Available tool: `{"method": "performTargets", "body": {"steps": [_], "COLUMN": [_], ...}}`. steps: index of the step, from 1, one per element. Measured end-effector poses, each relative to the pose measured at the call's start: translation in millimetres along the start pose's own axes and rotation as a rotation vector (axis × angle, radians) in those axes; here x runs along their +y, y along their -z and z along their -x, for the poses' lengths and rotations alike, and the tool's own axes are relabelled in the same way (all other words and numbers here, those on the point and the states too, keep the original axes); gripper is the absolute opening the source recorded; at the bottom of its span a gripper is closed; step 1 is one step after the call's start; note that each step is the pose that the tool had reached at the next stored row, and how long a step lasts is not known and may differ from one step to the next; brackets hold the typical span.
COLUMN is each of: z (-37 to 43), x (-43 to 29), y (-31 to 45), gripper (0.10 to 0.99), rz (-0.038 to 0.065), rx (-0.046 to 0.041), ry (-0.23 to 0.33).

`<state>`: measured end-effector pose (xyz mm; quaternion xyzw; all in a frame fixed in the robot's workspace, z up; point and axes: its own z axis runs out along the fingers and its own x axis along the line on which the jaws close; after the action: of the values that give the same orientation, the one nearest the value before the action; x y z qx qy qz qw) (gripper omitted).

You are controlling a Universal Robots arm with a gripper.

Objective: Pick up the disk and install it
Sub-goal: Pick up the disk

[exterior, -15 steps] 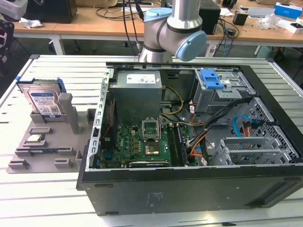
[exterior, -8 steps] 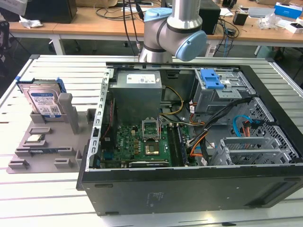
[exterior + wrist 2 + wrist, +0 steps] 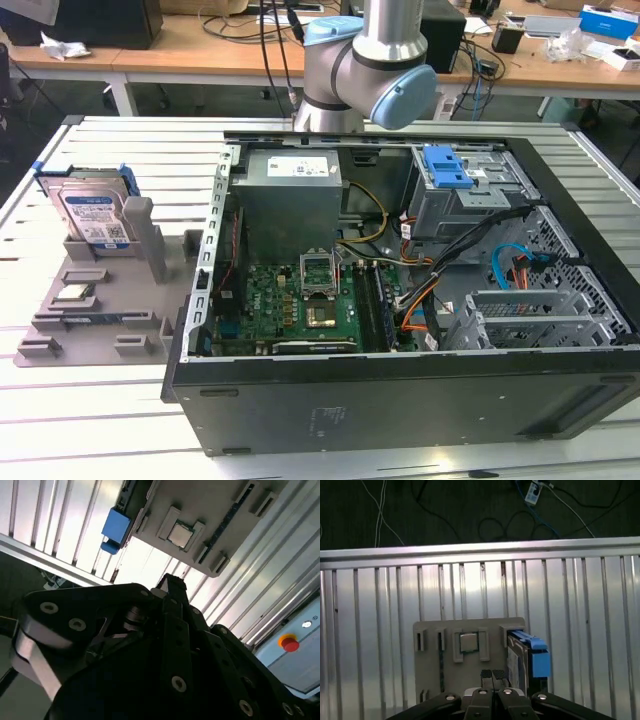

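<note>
Well above the tray (image 3: 432, 670), the hand (image 3: 492, 675) hangs with its fingers together, holding nothing. The disk (image 3: 93, 218) stands on edge in the tray's corner slot. Bare slatted tabletop (image 3: 130, 150) lies open beyond it, and the case (image 3: 400, 400) flanks the tray.

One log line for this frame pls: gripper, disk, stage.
gripper: shut, empty, facing grey fixture | disk: upright in fixture slot, clear of gripper | stage: not picked

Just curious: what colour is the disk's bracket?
The bracket is bright blue, clearest in the first wrist view.
</note>
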<state>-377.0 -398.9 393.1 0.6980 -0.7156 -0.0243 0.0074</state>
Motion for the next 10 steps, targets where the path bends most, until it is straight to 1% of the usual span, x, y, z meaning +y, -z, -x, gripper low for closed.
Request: {"method": "performTargets", "body": {"steps": [3,10], "z": [0.0,0.0], "x": [0.0,0.0], "y": [0.1,0.0], "gripper": [0.106,0.106], "rz": [0.001,0.001], "rx": [0.0025,0.0027], "ry": [0.056,0.058]}}
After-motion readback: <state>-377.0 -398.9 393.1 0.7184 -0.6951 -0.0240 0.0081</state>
